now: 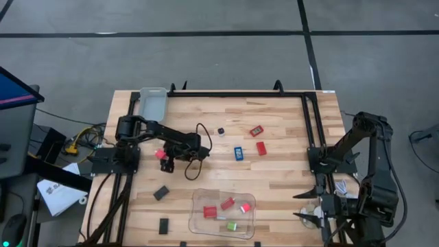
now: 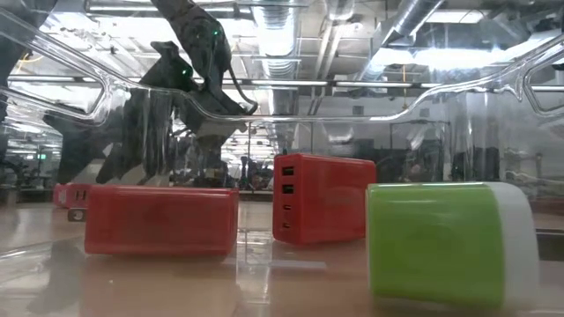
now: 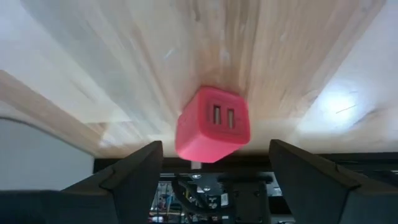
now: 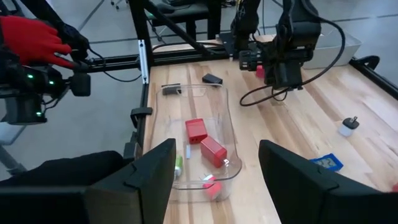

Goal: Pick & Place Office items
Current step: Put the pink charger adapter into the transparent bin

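Note:
A pink-red charger block [image 3: 213, 124] with two slots on its face lies on the wooden table at the left. My left gripper [image 3: 208, 177] is open, slanting down over it, with one finger on each side of the block and a gap on both sides. In the high view the block [image 1: 160, 154] sits just beside that gripper [image 1: 167, 162]. My right gripper [image 4: 214, 180] is open with nothing between its fingers. It hangs over the table, near its right near corner [image 1: 305, 206], facing the clear tray [image 4: 227, 134].
The clear tray [image 1: 199, 223] at the near edge holds red blocks [image 2: 163, 220] [image 2: 322, 198] and a green-and-white piece [image 2: 449, 242]. Loose on the table are black rectangles [image 1: 161, 193], a blue piece [image 1: 239, 153] and red blocks [image 1: 261, 147]. Another clear tray [image 1: 152, 103] is at the far left.

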You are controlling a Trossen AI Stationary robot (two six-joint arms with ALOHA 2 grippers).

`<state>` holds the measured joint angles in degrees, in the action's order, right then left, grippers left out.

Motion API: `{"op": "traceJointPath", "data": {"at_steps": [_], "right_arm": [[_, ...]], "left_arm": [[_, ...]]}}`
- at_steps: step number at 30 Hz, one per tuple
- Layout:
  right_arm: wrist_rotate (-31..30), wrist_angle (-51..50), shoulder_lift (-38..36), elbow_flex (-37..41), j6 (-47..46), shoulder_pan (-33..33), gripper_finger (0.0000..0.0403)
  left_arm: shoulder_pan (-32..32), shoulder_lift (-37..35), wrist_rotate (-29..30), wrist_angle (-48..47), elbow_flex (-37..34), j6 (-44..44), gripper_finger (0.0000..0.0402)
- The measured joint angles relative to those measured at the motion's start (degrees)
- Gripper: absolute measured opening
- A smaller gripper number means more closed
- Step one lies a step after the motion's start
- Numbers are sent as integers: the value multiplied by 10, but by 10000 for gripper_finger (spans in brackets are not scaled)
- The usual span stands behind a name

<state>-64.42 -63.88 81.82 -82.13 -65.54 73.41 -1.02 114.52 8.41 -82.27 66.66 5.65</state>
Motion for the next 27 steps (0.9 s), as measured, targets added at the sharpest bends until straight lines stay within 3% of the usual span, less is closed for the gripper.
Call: {"op": "traceJointPath", "data": {"at_steps": [16,20,27], "right_arm": [[-4,-1,0,0,-5,7,224],[-6,-1,0,0,-5,7,224],[-13,-1,0,0,-5,7,224]], "left_arm": [[1,-1,17,96,-99,2,278],[1,-1,16,98,-101,1,246],[1,-1,11,102,-102,-11,153]]}}
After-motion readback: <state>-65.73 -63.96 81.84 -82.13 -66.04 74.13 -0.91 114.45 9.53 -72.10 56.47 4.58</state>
